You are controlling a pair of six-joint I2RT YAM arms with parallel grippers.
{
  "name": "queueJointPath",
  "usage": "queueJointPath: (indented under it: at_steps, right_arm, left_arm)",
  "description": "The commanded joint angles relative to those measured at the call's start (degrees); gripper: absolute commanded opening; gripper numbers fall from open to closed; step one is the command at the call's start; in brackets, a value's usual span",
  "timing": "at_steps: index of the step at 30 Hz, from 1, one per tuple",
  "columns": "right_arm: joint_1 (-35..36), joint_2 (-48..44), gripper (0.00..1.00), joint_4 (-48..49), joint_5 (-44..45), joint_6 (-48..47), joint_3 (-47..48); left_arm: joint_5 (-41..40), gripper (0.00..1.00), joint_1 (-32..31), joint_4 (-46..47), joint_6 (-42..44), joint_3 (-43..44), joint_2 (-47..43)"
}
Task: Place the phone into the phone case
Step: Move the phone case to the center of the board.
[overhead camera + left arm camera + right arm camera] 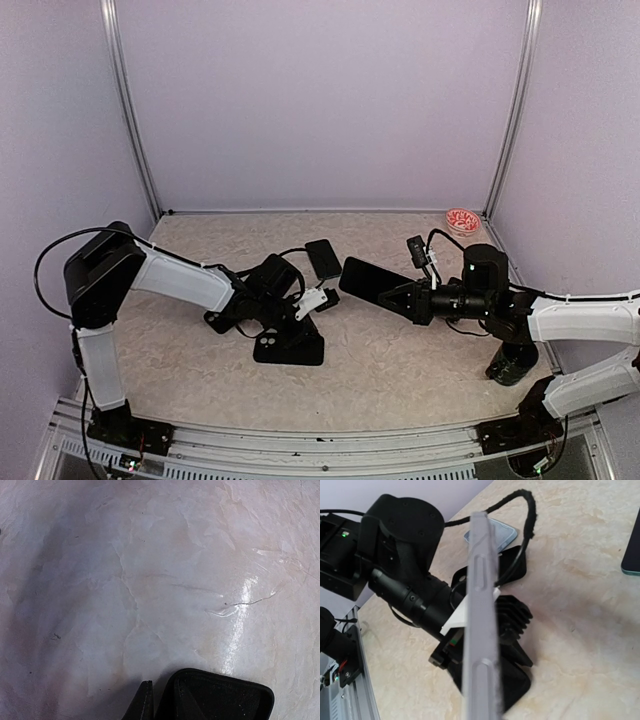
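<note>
The left gripper (318, 300) reaches out low over the middle of the table (400, 375). The black phone case (290, 348) lies just on its near side with its camera cut-outs showing, apparently so this arm can steady it as a fixed target. In the left wrist view one finger (142, 705) stands just beside the case's raised rim, and what seems to be the hollow side faces the camera. The other finger is over the case's inside, but I cannot tell whether the jaws clamp the rim or merely stand on either side of it. Just beyond this gripper, toward the back wall, a dark slab with a teal edge (322, 258) lies flat on the table, apart from the work. To its right the phone (368, 280) is up off the table, pinched by one end in the closed right gripper (406, 297). The right wrist view shows it edge-on, its long axis aimed at the left gripper and the case below. Holding it by the end probably leaves the leading end free to enter the case first. The phone is near the case but not in it, so insertion is not yet done. A pink dish (462, 220) sits in the far right corner, well apart.
</note>
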Motion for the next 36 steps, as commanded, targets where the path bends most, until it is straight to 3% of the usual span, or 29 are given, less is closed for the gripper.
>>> queueJointPath:
  at_steps: [1,10,22,35,36]
  right_arm:
    - [-0.51,-0.11,0.00,3.53,-0.39,0.10,-0.25]
    - [-0.55,-0.25,0.00,3.00,-0.10,-0.16,0.06]
    - [-1.58,-4.31,0.00,-0.93,3.55,-0.88,0.20]
    - [-3.66,-13.67,0.00,-5.22,8.31,-1.96,-1.17]
    - [-3.67,-13.69,0.00,-5.27,8.36,-1.94,-1.17]
  left_arm:
    - [0.66,0.13,-0.18,-1.41,1.10,0.67,1.11]
    - [-0.57,0.00,-0.20,-0.99,1.54,3.25,1.69]
    - [-3.91,0.00,0.40,-3.49,6.59,13.71,7.52]
    - [1.36,0.00,0.50,-9.35,12.36,29.26,18.44]
    - [1.70,0.03,0.43,-9.57,12.29,30.08,19.26]
